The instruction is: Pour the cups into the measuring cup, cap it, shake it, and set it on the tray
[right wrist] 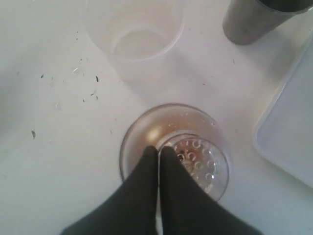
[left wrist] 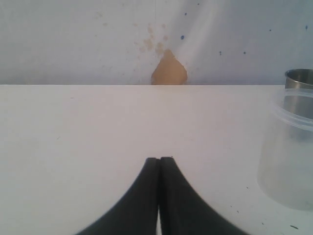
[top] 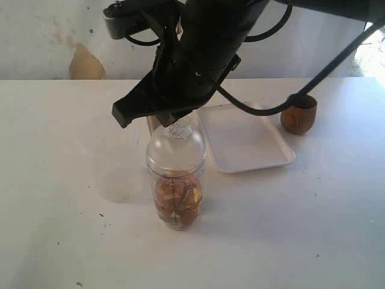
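While angled downward, right tool (right wrist: pixel 159 150) perhaps touches lid (right wrist: pixel 201 159).

No readable text — none anywhere

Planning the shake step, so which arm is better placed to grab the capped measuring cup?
Right. The right gripper, shut, sits directly over the lid on the measuring cup. The left gripper, also shut, faces across the table toward the wall, with that cup out of its view.

On the table (top: pixel 54 229), measuring cup (top: pixel 175 192) front centre, tray (top: pixel 243 144) behind it, rightward, wooden cup (top: pixel 298 115) right of the tray
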`<state>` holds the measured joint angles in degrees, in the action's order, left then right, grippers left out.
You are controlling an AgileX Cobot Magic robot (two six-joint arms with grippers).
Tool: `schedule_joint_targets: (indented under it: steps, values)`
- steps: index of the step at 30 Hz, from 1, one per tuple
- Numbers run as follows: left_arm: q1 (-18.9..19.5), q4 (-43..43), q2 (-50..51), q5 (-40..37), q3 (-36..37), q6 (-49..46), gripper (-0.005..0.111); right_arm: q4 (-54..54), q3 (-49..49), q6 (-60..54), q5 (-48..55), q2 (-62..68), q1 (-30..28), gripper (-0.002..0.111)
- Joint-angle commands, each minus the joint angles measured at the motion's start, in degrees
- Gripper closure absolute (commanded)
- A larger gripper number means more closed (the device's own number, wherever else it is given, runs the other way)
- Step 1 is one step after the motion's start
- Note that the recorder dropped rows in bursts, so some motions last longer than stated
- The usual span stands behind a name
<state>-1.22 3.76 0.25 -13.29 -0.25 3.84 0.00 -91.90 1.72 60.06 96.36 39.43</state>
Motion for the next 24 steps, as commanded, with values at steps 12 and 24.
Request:
schedule_joint_targets:
  steps: [12, 24]
  values:
    - [-0.08, -0.30, -0.25, -0.04, 0.25, 0.23, 0.107, -1.29, 0.69, 0.65, 1.20, 1.59, 0.47, 0.108]
    - [-0.08, -0.30, -0.25, -0.04, 0.25, 0.23, 0.107, -2.56, 0.69, 0.65, 2.86, 3.04, 0.56, 0.108]
